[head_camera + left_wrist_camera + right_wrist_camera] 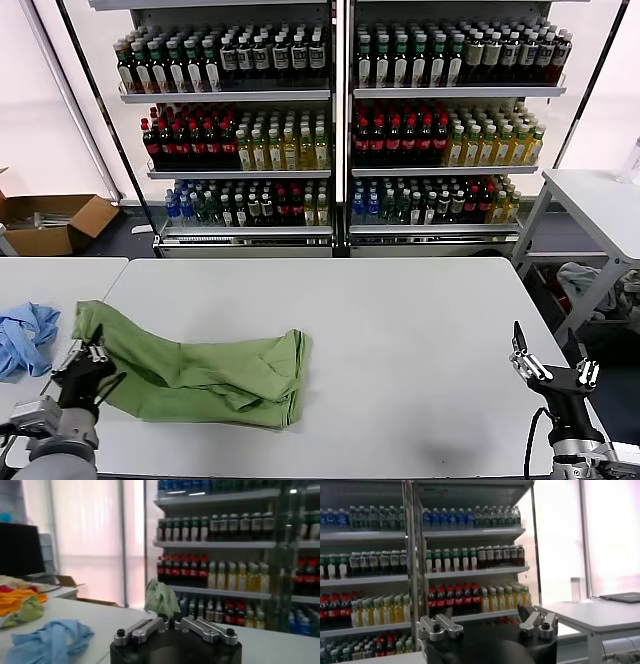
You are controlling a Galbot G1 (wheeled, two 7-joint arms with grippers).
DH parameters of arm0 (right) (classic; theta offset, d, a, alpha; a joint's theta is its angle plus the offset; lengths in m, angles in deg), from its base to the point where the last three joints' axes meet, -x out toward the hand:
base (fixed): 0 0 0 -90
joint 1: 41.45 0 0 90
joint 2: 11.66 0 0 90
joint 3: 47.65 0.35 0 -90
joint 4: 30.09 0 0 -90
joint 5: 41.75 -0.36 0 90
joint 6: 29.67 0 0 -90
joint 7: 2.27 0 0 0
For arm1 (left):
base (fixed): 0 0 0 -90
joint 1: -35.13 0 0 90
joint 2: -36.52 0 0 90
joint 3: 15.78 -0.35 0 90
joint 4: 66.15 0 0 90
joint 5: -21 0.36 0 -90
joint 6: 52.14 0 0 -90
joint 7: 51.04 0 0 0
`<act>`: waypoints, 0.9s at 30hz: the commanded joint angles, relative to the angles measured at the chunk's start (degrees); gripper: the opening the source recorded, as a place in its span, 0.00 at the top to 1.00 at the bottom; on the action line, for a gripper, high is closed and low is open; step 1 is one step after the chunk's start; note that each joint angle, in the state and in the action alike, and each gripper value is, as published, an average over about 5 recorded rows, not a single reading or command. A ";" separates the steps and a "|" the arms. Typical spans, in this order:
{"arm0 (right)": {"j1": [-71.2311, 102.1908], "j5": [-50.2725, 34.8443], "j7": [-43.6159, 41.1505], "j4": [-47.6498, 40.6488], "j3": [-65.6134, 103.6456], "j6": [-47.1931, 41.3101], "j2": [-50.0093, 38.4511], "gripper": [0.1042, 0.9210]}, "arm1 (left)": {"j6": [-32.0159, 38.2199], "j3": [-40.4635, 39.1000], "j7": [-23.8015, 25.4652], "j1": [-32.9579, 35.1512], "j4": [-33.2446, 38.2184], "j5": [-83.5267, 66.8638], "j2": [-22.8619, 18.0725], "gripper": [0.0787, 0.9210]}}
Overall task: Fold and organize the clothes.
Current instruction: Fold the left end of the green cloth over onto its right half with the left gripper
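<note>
Already we have our left gripper [88,356] pressed together on an edge of the light green shirt [200,368], at the near left of the white table [400,330]; in the left wrist view a tuft of green cloth [161,599] stands up between the closed fingers. We judge this pinch is meant to lift that side and carry it across for a fold, since the shirt lies rumpled and partly doubled over toward the table's middle. Our right gripper [552,366] hovers at the near right edge, spread wide and holding nothing, well apart from the shirt, so it looks to be waiting. A crumpled light blue garment [25,337] lies just beside our left gripper on the adjoining table, close enough to snag. Behind stand shelves of bottles [340,130], a cardboard box [50,222] and a side table [600,205], all out of the way.
</note>
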 commanded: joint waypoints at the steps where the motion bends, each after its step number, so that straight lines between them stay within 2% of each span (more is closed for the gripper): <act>1: -0.30 0.60 0.01 0.27 -0.41 -0.20 0.73 0.12 | -2.39 -23.74 3.27 -7.84 3.24 12.14 -1.27 0.97; 5: -0.41 0.87 0.04 0.55 -0.49 -0.52 1.11 0.12 | -4.06 -29.42 3.21 -11.44 2.05 13.63 -1.59 0.97; 11: -0.48 0.72 0.01 0.59 -0.59 -0.68 1.12 0.12 | -4.90 -33.07 3.20 -14.76 -0.90 14.98 -1.99 0.97; 27: -0.33 0.21 0.30 2.42 -1.46 -1.62 1.33 0.12 | -4.54 -39.25 4.50 -14.89 -5.65 19.78 -1.50 0.97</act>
